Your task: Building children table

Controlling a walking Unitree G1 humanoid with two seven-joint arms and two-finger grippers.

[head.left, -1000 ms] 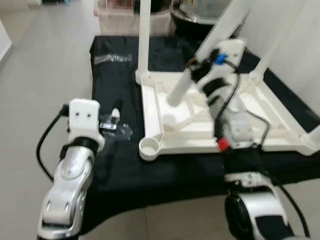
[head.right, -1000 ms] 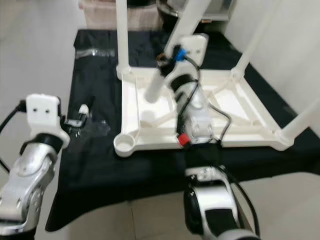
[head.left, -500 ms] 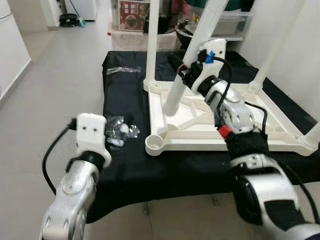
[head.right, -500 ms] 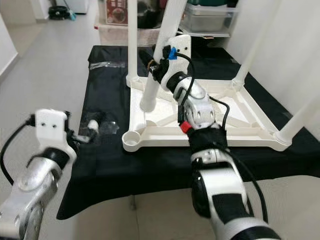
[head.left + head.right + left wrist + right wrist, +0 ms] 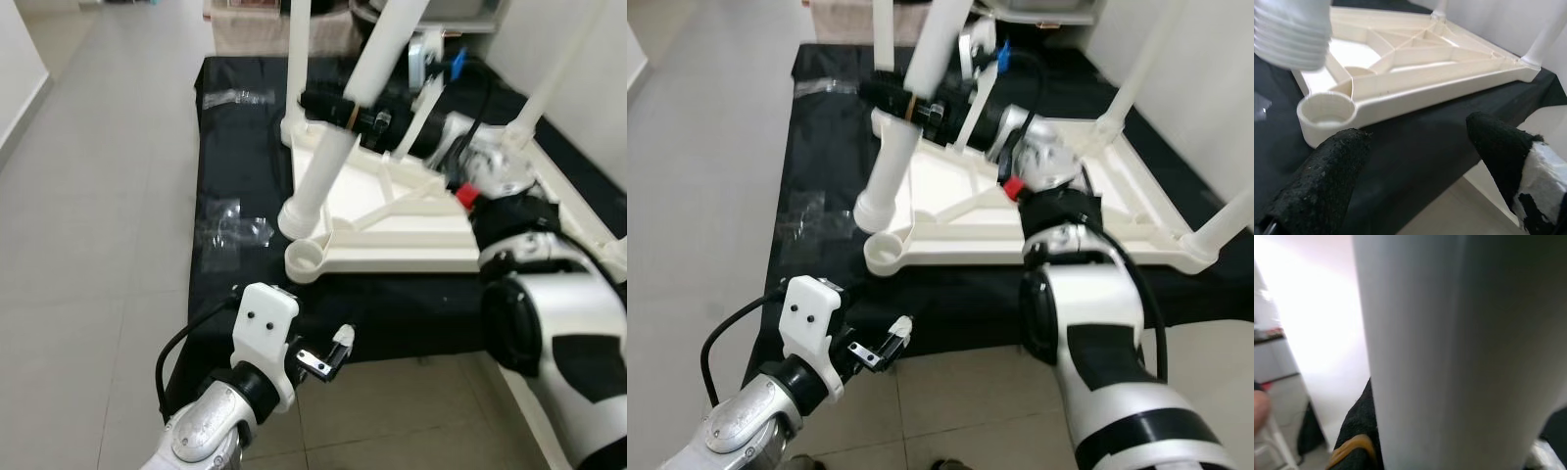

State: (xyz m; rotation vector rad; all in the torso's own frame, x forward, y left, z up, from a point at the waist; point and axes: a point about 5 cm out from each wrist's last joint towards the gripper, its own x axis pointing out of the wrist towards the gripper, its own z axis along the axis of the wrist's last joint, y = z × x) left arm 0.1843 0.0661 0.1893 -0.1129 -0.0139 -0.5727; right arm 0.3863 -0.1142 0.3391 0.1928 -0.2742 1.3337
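A cream table top (image 5: 392,230) lies upside down on a black cloth (image 5: 235,157). Three white legs stand in its corners, one at the back left (image 5: 297,59). My right gripper (image 5: 338,106) is shut on the fourth leg (image 5: 328,162), which is tilted. The leg's threaded end (image 5: 1293,34) hangs just above and beside the empty corner socket (image 5: 312,259), also seen as the socket (image 5: 1327,110). In the right wrist view the leg (image 5: 1449,352) sits against a black finger (image 5: 1359,440). My left gripper (image 5: 328,352) is open and empty, near the cloth's front edge.
Clear plastic bags (image 5: 230,230) lie on the cloth left of the table top, another bag (image 5: 235,96) farther back. Storage boxes stand behind the cloth. Grey tiled floor (image 5: 88,196) stretches to the left, and a white wall (image 5: 598,59) rises at the right.
The right gripper has swung the leg's lower end from inside the table top to the front-left socket. The left arm has moved right and back towards the cloth's front edge. The camera has shifted.
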